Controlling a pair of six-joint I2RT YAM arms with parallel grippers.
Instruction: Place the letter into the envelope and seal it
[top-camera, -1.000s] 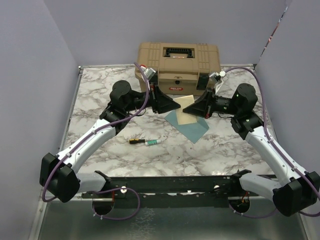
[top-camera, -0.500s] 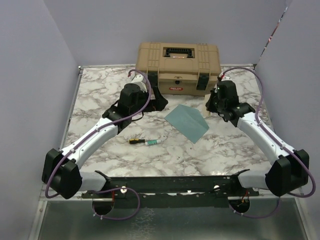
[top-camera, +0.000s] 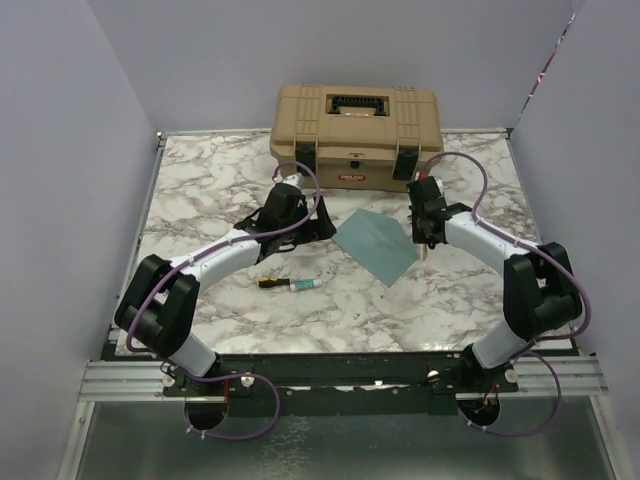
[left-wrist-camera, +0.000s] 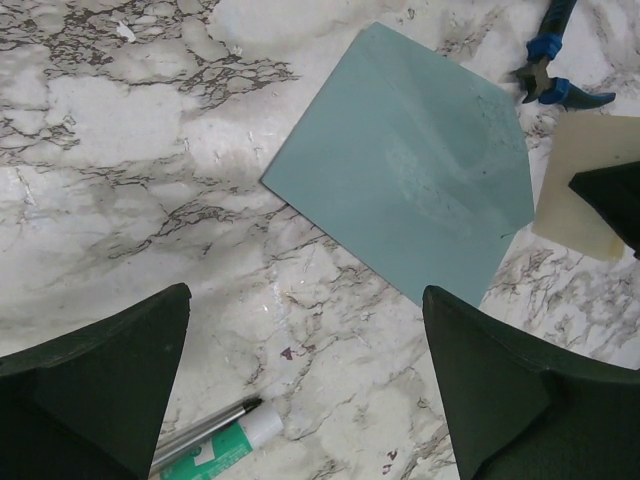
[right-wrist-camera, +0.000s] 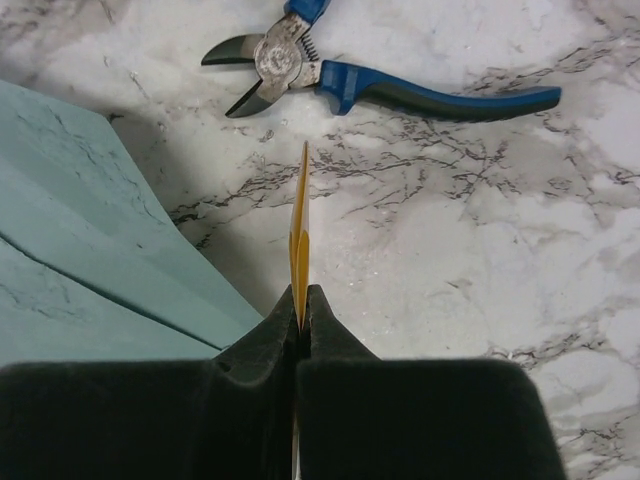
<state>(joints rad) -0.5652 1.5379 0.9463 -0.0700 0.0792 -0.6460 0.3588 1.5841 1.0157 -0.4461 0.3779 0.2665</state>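
Since the earlier frames, the left gripper (left-wrist-camera: 310, 390) has been opened wide and drawn back from the letter (left-wrist-camera: 578, 165). The letter has been lowered from above the envelope (top-camera: 375, 245) and carried to its right side. Both arms are now reaching lower, with elbows further in from the front edge.

Left gripper: jaws noted spread well apart, nothing between them, hovering over the marble worktop (top-camera: 200, 190) just left of the envelope.

Right gripper (right-wrist-camera: 303, 300): jaws pressed together on the letter. From the right wrist the card is seen edge-on as a thin yellow-cream line standing up from the fingertips. From the left wrist its cream face is seen just beyond the envelope's right corner.

Envelope: teal, lying flat on the worktop between the two grippers, nothing resting on it. One crease line is recorded across it in the right wrist view.

Also logged: blue-handled pliers (right-wrist-camera: 400, 85) on the worktop beyond the letter; a pen (top-camera: 290, 284) nearer the arm bases, left of the envelope; a tan toolbox (top-camera: 355, 125) at the far edge.
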